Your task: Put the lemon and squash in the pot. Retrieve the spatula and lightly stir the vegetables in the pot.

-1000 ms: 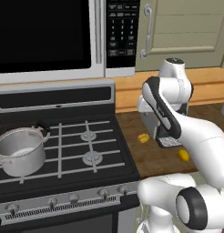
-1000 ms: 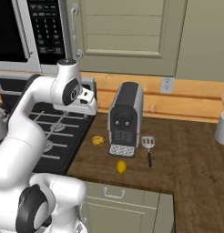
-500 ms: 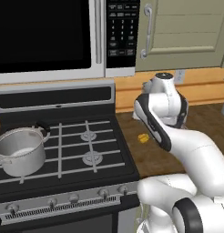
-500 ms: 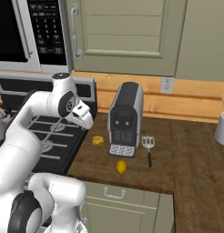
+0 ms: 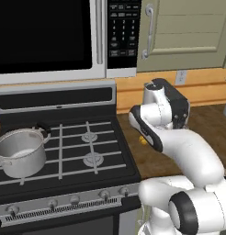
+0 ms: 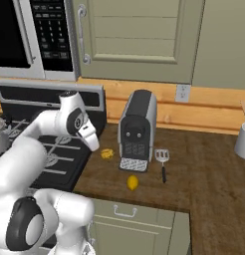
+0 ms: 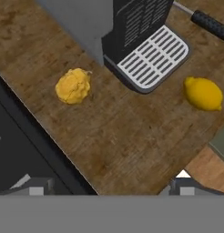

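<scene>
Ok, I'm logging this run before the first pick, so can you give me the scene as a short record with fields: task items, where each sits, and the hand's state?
pot: on the stove's front left burner, nothing visible inside
lemon: on the wooden counter, in front of the coffee machine
squash: on the counter, between stove edge and coffee machine
spatula: flat on the counter, right of the machine's drip tray
hand: open, above the counter, holding nothing
progress: no vegetable in the pot yet

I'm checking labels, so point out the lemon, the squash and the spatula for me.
lemon (image 7: 203, 93): hand view, middle of its yellow skin.
squash (image 7: 73, 86): hand view, centre of the lumpy orange piece.
spatula (image 6: 162, 156): right base view, on its flat grey head.
</scene>
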You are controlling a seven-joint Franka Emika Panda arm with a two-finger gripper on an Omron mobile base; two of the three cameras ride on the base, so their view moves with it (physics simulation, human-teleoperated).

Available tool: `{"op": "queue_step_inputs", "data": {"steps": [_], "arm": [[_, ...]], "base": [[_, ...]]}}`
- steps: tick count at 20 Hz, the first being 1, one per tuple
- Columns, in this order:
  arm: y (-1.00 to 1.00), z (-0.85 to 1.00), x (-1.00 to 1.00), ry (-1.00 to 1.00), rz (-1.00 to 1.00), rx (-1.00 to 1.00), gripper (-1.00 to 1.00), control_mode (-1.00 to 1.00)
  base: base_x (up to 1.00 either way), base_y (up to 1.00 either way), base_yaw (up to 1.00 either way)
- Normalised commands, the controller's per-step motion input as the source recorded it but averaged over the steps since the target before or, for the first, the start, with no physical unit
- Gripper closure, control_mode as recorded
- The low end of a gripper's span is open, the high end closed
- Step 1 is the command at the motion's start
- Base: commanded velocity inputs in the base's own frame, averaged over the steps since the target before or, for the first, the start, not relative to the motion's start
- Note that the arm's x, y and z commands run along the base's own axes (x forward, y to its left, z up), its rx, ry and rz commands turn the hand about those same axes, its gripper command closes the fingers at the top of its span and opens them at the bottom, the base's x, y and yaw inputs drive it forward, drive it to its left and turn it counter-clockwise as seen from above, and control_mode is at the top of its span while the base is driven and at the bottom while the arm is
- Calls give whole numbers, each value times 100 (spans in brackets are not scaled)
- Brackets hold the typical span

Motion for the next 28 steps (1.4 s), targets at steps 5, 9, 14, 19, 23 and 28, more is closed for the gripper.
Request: {"op": "queue_step_inputs", "data": {"steps": [5, 9, 14, 19, 23, 28], "arm": [[-16, -22, 63, 11, -16, 3, -100, -100], [-3, -20, 19, 0, -11, 5, -100, -100], [-1, -34, 5, -3, -15, 6, -100, -100], [-8, -25, 3, 0, -17, 7, -100, -100], [-9, -10, 6, 1, -7, 0, -100, -100], [0, -14, 2, 0, 0, 0, -100, -100]], "base": [[0, 0, 0], [0, 0, 0], [0, 0, 0], [0, 0, 0], [0, 0, 0], [0, 0, 0]]}}
